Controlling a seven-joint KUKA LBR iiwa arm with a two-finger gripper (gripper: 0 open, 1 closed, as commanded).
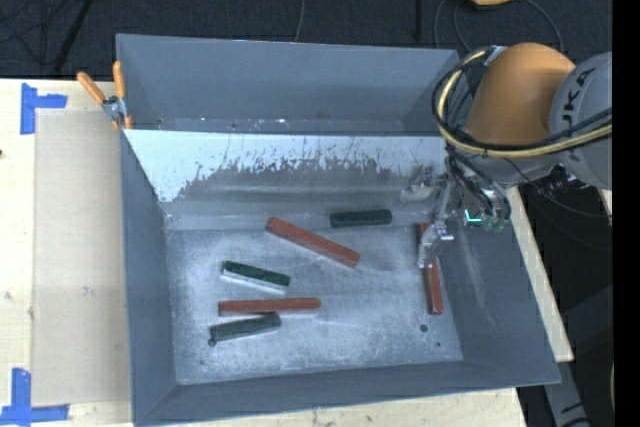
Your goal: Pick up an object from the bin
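My gripper [434,237] hangs low at the right side of the bin, just above the floor. Directly below it lies a short red-brown bar [433,293], running lengthwise along the right wall, and the gripper is at the bar's far end. Whether it touches the bar I cannot tell. A dark green bar [361,217] lies to the gripper's left near the back wall. A longer red-brown bar [312,242] lies slanted in the middle of the bin.
At the front left lie three more bars: a dark green one [256,275], a red-brown one [269,306] and another dark green one [245,327]. The arm with its orange cover and cables comes in over the bin's right rim.
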